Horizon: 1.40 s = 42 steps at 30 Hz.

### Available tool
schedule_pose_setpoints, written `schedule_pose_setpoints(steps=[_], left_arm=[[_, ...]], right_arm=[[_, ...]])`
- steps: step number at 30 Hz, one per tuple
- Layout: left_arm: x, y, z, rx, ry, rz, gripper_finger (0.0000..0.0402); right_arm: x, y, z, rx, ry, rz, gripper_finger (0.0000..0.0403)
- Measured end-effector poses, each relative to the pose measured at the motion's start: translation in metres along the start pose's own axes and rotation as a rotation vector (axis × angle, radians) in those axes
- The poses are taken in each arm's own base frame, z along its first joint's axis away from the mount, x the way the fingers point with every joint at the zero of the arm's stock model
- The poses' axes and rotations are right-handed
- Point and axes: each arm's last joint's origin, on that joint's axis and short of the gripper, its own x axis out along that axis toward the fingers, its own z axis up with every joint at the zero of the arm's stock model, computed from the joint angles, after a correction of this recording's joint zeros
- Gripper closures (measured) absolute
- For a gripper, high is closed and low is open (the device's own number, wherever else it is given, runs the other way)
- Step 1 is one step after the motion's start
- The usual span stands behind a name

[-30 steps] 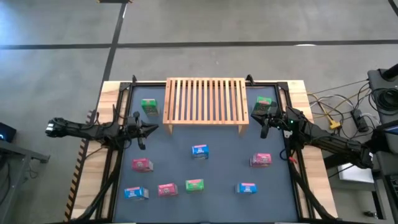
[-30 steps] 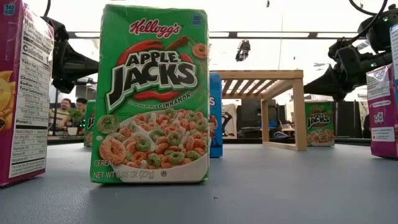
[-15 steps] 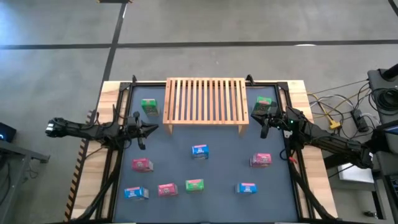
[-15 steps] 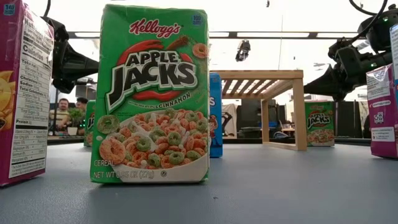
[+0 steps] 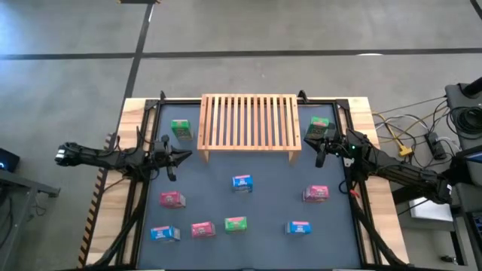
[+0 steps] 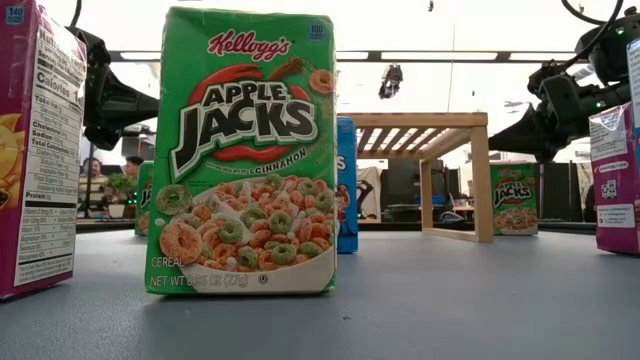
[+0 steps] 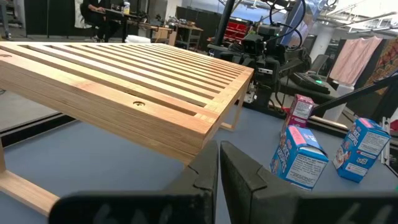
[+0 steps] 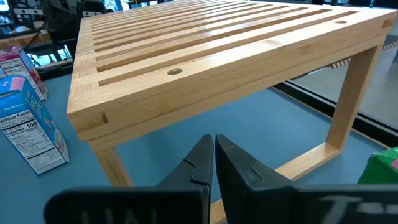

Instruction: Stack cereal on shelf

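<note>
Nearest the front edge, the cereal boxes (image 5: 236, 223) stand scattered on the table, none yet on the shelf (image 5: 248, 120) beyond them. Both the left gripper (image 5: 179, 156) and right gripper (image 5: 322, 153), fingers pressed together and empty, flank the shelf; a careless reach could topple the light boxes. The low view's big green box (image 6: 248, 150) hides much behind it.

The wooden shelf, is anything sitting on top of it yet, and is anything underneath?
Nothing sits on top of the shelf; its slats are bare. The low view shows only open space under its right end; the green cereal box up front hides the rest.
</note>
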Motion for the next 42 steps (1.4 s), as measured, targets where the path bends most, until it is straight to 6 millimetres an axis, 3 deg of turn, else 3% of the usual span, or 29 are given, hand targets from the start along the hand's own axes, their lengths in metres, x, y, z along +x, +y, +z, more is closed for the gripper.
schedule_pose_setpoints(steps=[39, 42], left_arm=[[0.0000, 0.0000, -0.0001, 0.000, 0.000, 0.000, 0.0401], [0.0000, 0.0000, 0.0000, 0.000, 0.000, 0.000, 0.0401]], right_arm=[[0.0000, 0.0001, 0.0002, -0.001, -0.002, 0.001, 0.0394], [0.0000, -0.0001, 0.0013, -0.079, -0.014, -0.009, 0.0394]])
